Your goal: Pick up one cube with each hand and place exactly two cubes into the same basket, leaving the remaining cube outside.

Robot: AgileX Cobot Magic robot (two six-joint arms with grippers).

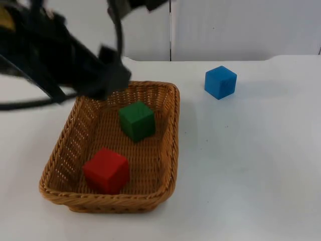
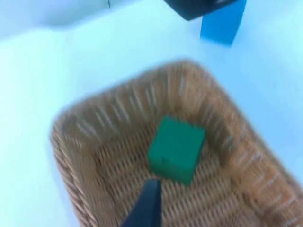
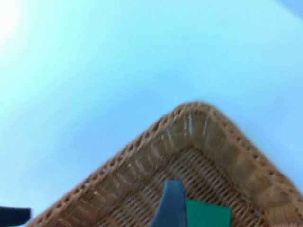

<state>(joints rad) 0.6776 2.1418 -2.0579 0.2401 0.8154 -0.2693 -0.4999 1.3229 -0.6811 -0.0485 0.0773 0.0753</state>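
Now the green cube [image 1: 137, 120] and red cube [image 1: 106, 170] are seen inside the basket [image 1: 168, 145]. Well apart, the blue cube [image 1: 220, 82] is left on the worktop [image 1: 251, 165]. The left gripper [image 1: 103, 75] is held over the basket's far edge; its fingers are partly open.

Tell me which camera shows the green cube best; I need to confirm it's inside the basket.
The top view: the green cube sits whole on the basket floor beside the red cube. The left wrist view shows it whole but blurred; the right wrist view catches just an edge.
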